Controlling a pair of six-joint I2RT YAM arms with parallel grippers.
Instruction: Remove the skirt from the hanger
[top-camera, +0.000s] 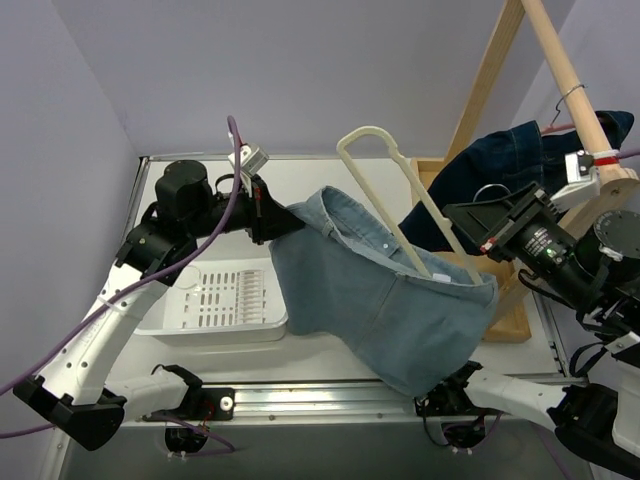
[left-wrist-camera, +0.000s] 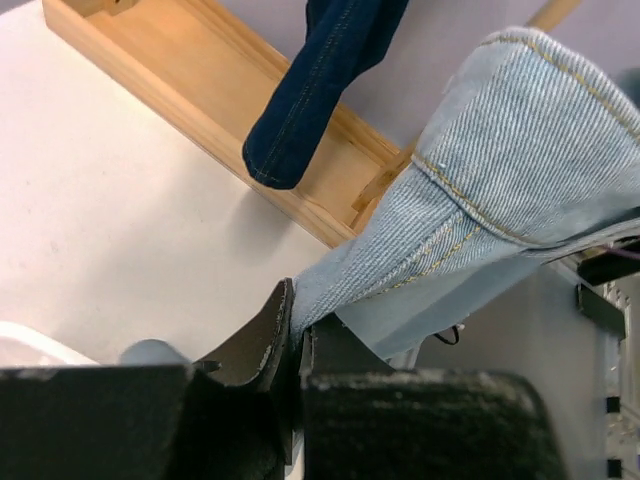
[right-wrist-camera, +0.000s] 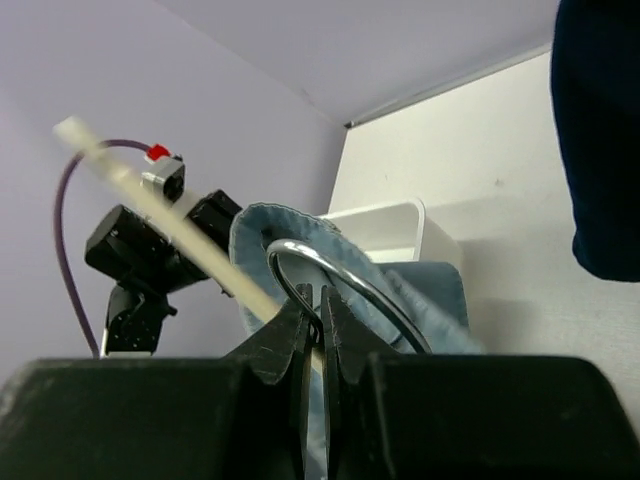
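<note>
The pale denim skirt (top-camera: 390, 290) hung stretched between my two grippers, the cream hanger (top-camera: 362, 131) inside its waistband. My left gripper (left-wrist-camera: 297, 320) was clamped on the skirt's edge; my right gripper (right-wrist-camera: 320, 312) pinched the hanger's metal hook (right-wrist-camera: 372, 292).

Mid-scene, the skirt (top-camera: 390, 300) is seen hung above the table (top-camera: 300, 172), stretched from left to right; its left edge is pinched in the left gripper (top-camera: 268, 212), its right end is draped over the hanger (top-camera: 366, 129), which is tilted up toward the far left; the hanger's hook (right-wrist-camera: 335, 268) is clamped in the right gripper (right-wrist-camera: 318, 305) at the right; a tray (top-camera: 215, 322) is set on the table below the left gripper, left of the skirt; a wooden rack (top-camera: 487, 85) is placed at the far right, a dark garment (top-camera: 500, 165) draped on it behind the right gripper.
</note>
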